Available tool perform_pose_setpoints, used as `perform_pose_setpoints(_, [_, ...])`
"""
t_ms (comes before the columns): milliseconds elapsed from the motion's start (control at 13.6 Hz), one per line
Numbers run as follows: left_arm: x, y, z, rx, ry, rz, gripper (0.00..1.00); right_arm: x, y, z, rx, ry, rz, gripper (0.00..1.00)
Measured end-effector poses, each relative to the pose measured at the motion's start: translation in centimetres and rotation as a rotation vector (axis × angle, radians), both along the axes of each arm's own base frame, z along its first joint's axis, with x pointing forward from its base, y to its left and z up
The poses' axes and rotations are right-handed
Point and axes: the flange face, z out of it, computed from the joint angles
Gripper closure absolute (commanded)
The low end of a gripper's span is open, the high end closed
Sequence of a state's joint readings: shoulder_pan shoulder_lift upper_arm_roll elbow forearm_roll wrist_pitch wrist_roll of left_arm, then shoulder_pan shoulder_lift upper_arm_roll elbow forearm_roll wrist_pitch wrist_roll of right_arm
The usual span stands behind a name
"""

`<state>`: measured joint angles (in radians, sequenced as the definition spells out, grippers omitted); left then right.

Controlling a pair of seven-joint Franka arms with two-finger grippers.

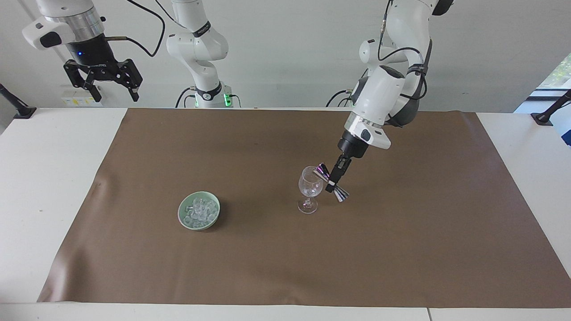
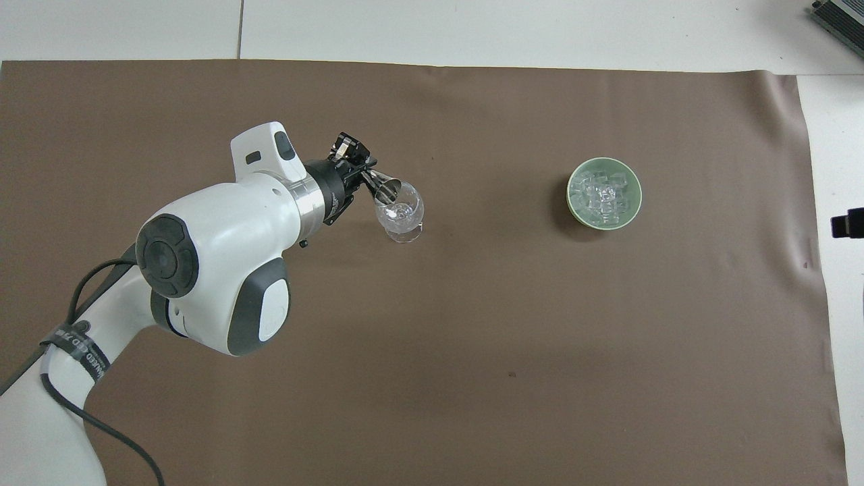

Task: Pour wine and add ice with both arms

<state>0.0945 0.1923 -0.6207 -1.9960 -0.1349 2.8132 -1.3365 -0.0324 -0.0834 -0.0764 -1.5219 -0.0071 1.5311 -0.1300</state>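
Observation:
A clear stemmed wine glass [image 1: 310, 187] [image 2: 402, 216] stands upright near the middle of the brown mat. My left gripper [image 1: 333, 182] [image 2: 360, 174] is shut on a small metal double-cone jigger [image 1: 341, 192] [image 2: 385, 188]. The jigger is tilted, with one cone at the glass's rim. No wine shows; the glass looks clear. The ice [image 1: 199, 209] [image 2: 603, 194] is heaped in a pale green bowl [image 1: 183, 217] [image 2: 575, 202], beside the glass toward the right arm's end. My right gripper [image 1: 114, 94] waits open, high over the table's edge at that end.
A brown mat [image 1: 401, 249] [image 2: 472, 378] covers most of the white table [image 1: 44, 178]. A black clamp [image 1: 546, 115] sits at the table corner at the left arm's end, and another [image 1: 18, 109] at the right arm's end.

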Motion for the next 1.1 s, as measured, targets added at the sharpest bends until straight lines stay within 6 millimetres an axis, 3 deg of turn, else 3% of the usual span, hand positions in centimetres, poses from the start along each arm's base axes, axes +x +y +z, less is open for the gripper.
perform_pose_setpoints(1105, [0.08,-0.31,0.56,0.049,-0.043,-0.040,1.00,0.00,0.00,0.00,0.000,0.000,0.000,0.00])
